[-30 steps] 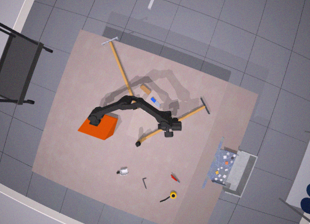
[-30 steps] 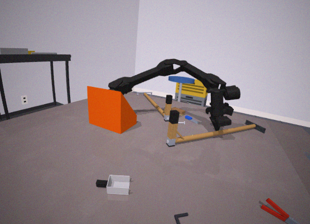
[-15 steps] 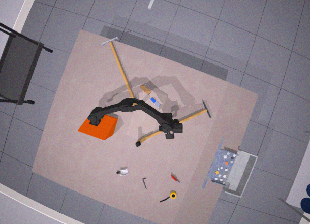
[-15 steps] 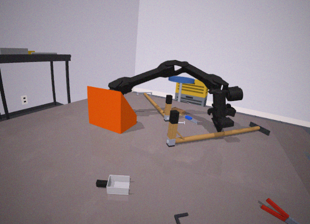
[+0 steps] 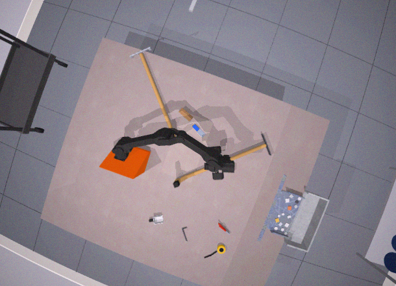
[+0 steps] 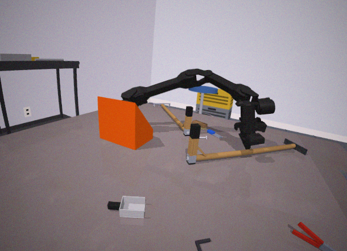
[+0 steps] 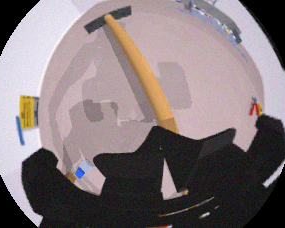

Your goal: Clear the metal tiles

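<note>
The long scraper with a dark blade [image 5: 248, 151] [image 6: 273, 149] [image 7: 142, 70] lies on the table, blade toward the right edge, its upright grip [image 6: 193, 144] at the near end. My gripper [image 5: 219, 165] [image 6: 248, 147] [image 7: 155, 128] is shut with nothing seen between its fingers. Its tips are low at the middle of the handle, against or just beside it; exact contact is hidden. The steel bench plate [image 5: 274, 211] is at the right table edge, with several small white, orange, yellow and dark tiles [image 5: 287, 200] scattered on it. The catch box [image 5: 305, 216] adjoins its far side.
A second long-handled tool [image 5: 155, 89] [image 6: 172, 115] with a pale head lies behind the arm. An orange block [image 5: 130, 165] [image 6: 118, 122] stands by the arm's base. A blue-handled tool [image 5: 195, 128], white scoop [image 5: 158, 219], hex key [image 5: 184, 233], red pliers [image 5: 222, 227] and yellow tape [image 5: 218, 249] lie around.
</note>
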Motion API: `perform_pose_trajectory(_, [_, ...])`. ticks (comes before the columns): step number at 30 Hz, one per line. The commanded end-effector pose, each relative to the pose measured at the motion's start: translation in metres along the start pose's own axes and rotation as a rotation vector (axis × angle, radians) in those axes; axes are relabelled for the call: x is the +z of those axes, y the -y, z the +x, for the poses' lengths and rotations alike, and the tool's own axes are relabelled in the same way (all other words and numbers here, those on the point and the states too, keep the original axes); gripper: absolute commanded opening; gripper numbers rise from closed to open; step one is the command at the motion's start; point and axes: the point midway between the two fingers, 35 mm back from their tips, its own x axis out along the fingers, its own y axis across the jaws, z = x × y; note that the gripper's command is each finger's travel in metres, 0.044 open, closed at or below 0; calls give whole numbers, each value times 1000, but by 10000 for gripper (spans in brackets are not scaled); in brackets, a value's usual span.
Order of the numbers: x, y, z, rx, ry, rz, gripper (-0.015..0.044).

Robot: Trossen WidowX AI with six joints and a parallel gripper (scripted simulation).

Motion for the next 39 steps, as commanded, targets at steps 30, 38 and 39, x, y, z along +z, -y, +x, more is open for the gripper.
perform_pose_trajectory(30, [17, 8, -60, -4, 23, -47, 0])
perform_pose_trajectory(38, [19, 0, -84, -13, 64, -7, 0])
perform_pose_trajectory(39, [19, -1, -87, -14, 69, -2, 0])
